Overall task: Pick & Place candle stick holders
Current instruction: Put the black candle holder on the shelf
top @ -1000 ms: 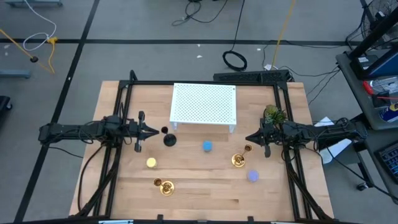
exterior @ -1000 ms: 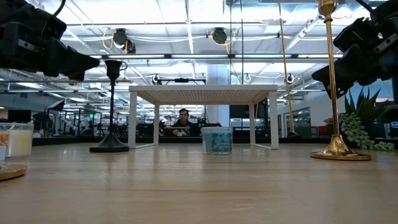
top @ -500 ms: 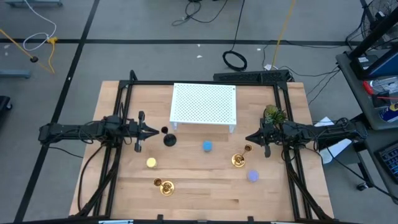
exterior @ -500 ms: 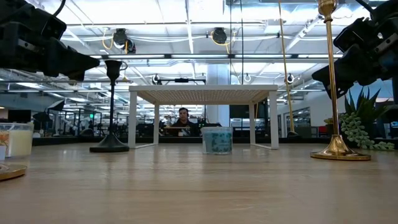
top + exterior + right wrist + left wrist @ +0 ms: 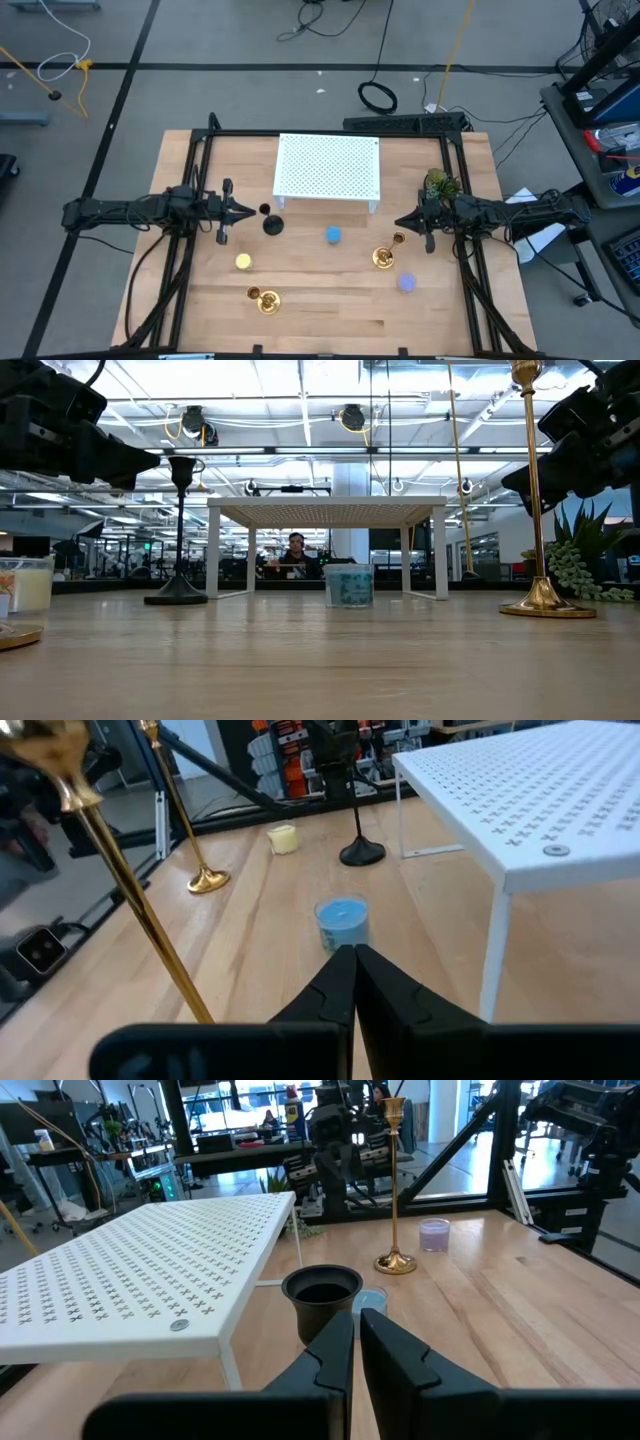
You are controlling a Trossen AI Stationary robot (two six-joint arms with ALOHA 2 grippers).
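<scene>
A short black holder point(image 5: 271, 223) stands on its round base left of the middle; its cup point(image 5: 322, 1294) is just ahead of my left gripper point(image 5: 248, 211), which is shut and touches nothing. One brass holder point(image 5: 382, 257) stands upright at the right, its stem point(image 5: 130, 890) beside my right gripper point(image 5: 400, 222), which is shut and empty. A second brass holder point(image 5: 266, 299) stands near the front. A yellow candle point(image 5: 243, 262), a blue one point(image 5: 333, 235) and a lavender one point(image 5: 407, 284) sit on the table.
A white perforated stand point(image 5: 328, 167) stands on four legs at the far middle. A green plant sprig point(image 5: 440, 184) lies at the far right beside the right arm. Black frame rails run along both sides of the wooden table point(image 5: 330, 320). A person shows in the room beyond the table point(image 5: 294, 547).
</scene>
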